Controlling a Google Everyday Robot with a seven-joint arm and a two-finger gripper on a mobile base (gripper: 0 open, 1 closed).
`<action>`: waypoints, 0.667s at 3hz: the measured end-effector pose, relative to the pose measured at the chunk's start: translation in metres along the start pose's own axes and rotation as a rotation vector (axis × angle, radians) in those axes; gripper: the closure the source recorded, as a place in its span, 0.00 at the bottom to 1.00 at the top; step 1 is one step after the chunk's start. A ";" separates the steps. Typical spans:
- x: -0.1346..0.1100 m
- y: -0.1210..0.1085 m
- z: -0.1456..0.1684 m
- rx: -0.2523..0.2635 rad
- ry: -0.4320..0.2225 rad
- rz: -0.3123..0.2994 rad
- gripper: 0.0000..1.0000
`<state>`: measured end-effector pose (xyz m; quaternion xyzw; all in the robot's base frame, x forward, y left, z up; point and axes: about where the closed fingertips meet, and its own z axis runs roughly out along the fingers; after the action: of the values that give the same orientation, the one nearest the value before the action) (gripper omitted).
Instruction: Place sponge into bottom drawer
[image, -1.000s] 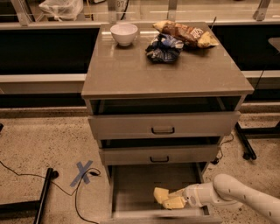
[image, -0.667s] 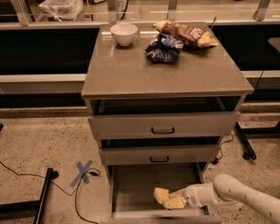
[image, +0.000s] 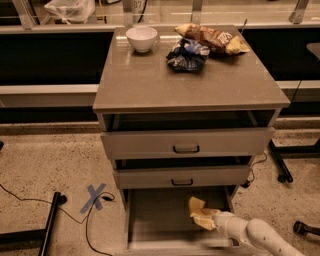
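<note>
Sponge (image: 196, 204) x1: touching hand (image: 206, 220) tip, over bottom drawer (image: 150, 220); grip cannot tell. Upper drawers (image: 145, 145) x2. On bench (image: 150, 85): bowl (image: 141, 38) x1, brown bag (image: 210, 37) x1, blue bag (image: 186, 54) x1.

White bowl (image: 141, 38), blue bag (image: 187, 54) and chip bag (image: 212, 38) sit atop the cabinet (image: 150, 85) (tape cross (image: 95, 196) on floor).
</note>
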<state>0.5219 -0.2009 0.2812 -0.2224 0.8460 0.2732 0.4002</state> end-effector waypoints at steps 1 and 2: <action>0.009 -0.044 0.018 0.092 -0.022 -0.041 0.81; 0.018 -0.057 0.039 0.090 0.056 -0.083 0.58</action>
<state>0.5671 -0.2219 0.2300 -0.2464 0.8584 0.2116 0.3969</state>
